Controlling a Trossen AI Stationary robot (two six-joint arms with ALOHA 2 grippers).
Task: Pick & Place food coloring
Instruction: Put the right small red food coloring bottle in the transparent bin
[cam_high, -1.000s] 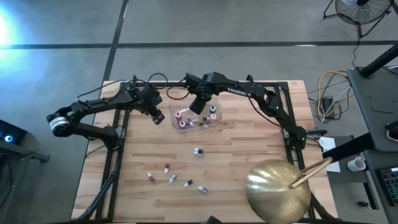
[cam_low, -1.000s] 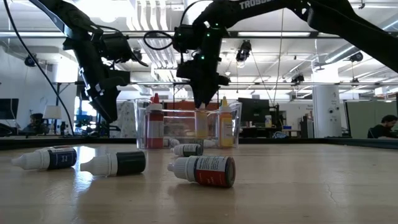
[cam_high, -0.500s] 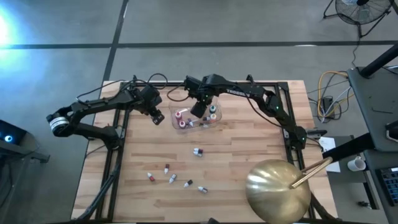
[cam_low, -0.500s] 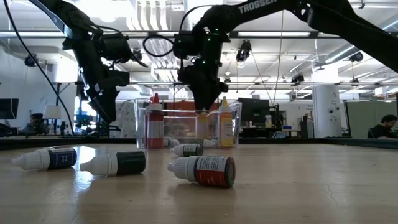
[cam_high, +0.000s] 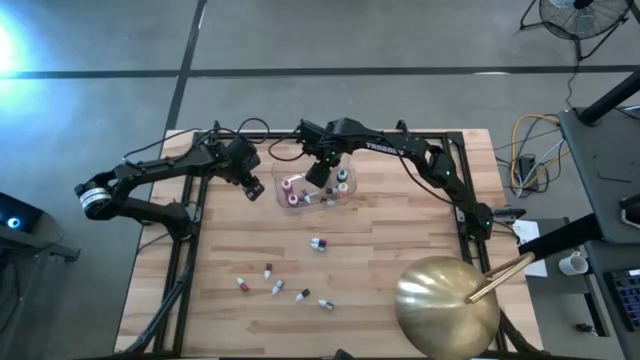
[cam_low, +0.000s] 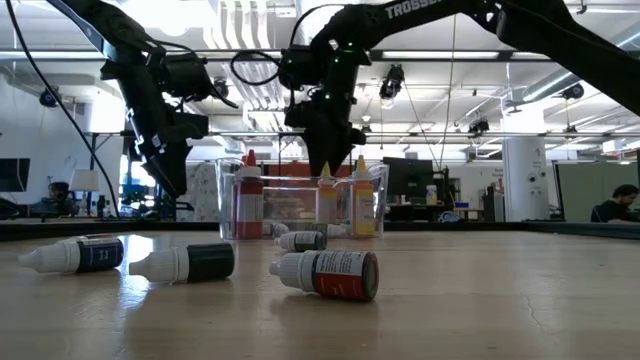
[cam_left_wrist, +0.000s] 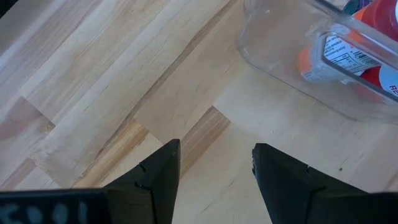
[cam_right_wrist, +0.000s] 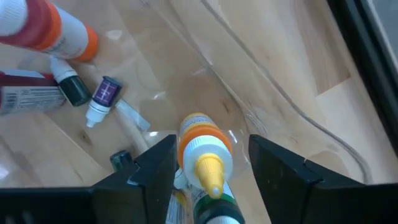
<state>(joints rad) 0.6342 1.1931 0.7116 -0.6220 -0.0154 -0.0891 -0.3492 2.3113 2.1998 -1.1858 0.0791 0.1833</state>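
From above, the right gripper (cam_high: 318, 172) hangs over a clear tub (cam_high: 312, 188) holding food coloring bottles (cam_high: 291, 186); more bottles (cam_high: 318, 244) lie loose on the wooden table (cam_high: 400, 240). The left gripper (cam_high: 251, 184) waits just beside the tub, fingers apart. At table level, bottles (cam_low: 325, 274) lie nearby. The right wrist view shows spread fingers flanking an upright yellow-tipped bottle (cam_right_wrist: 206, 160), not touching it.

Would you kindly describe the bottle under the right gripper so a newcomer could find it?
Find the clear tub at the table's far middle. Inside it, directly under the right gripper, stands an upright bottle. Unlike the red-capped bottles nearby, it has a yellow tip above an orange collar.
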